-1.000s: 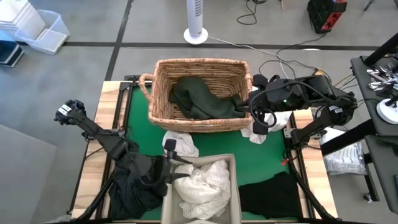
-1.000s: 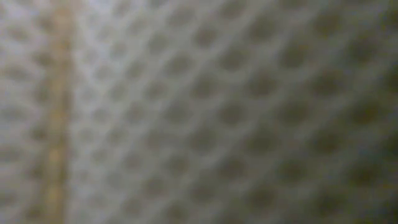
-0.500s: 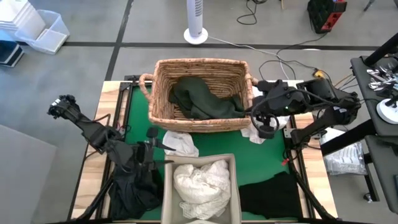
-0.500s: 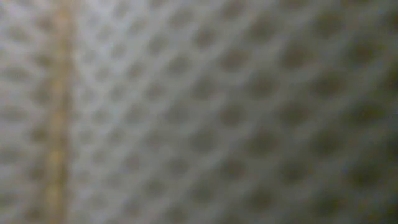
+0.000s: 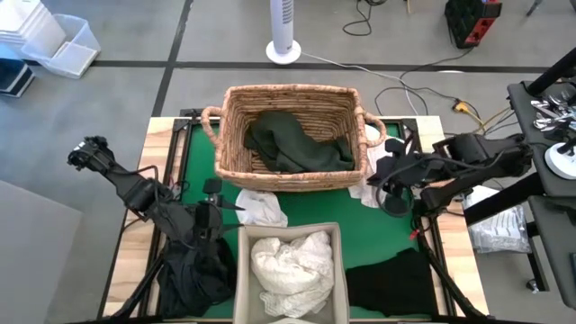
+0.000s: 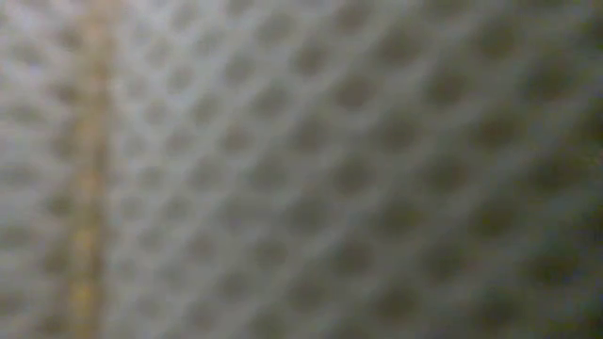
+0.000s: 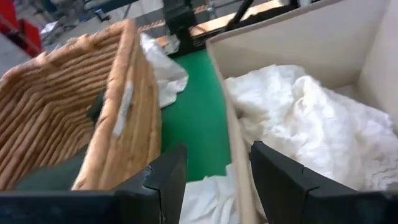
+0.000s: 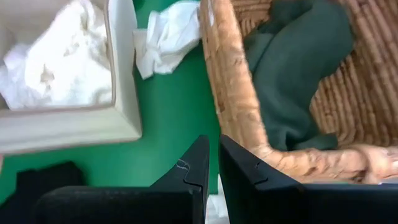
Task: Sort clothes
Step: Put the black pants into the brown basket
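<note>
A: Left end effector [image 5: 219,219] — state?

B: Fingers parted w/ a clear gap, holding nothing; it sits just beside the white bin's [image 5: 337,270] left corner, near the loose white garment [image 5: 261,208] on the mat. Left wrist view shows the two dark fingers [image 7: 166,178] straddling that bin's wall, white laundry [image 7: 311,118] inside, wicker basket [image 7: 124,118] on the other side.

A: Right end effector [image 5: 389,191]?

B: Nearly closed, only a thin slit btwn the fingers [image 8: 186,174], nothing in it. It's off the basket's right end, over the green mat.

A: What does the right wrist view add?

B: A look into the basket: dark green garment [image 8: 292,74] lying against the woven wall. Also the bin of whites [image 8: 56,62] and a black corner of cloth [image 8: 37,177] on the mat. The top view gives the layout instead: basket [image 5: 288,135] at the far side, bin at the near edge, black garment [image 5: 391,281] near-right, another dark one [image 5: 193,274] draped near-left by the left arm, a white piece [image 5: 373,193] under the right end effector.

A: Low view?

B: Blocked — only blurred mesh weave [image 6: 301,169], can't tell more.

A: Surface, room?

B: Wood-edged surface [image 5: 135,243] w/ green mat [image 5: 310,211]. Grey floor, white fan base [image 5: 283,49], cables, clear plastic bins [image 5: 45,40] far-left.
</note>
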### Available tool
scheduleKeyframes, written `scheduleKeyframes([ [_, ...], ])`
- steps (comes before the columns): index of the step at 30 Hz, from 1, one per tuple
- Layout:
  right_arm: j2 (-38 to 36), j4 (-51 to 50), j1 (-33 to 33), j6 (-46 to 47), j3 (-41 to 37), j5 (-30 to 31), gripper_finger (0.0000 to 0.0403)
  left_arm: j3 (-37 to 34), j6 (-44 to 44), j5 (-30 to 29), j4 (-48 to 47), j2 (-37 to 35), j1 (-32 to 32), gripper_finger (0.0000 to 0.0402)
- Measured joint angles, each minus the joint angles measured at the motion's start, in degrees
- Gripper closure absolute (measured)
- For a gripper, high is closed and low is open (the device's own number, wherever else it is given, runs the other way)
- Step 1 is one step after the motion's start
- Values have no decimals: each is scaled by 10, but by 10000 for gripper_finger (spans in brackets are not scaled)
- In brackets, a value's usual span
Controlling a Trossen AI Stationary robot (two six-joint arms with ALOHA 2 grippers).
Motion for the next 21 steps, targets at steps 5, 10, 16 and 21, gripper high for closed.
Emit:
scheduleKeyframes([
  [5,-5,31,18,7,-55,0,376,0,-25,-15,-30,-15,0,245],
  [10,8,58,47,5,-78,0,376,-19,-25,-15,-32,-30,-3,245],
  [16,12,80,92,8,-102,-5,376,-68,-30,-15,19,-41,-8,245],
  [21,11,80,119,44,-122,-8,376,-106,-35,-15,64,-40,-12,245],
])
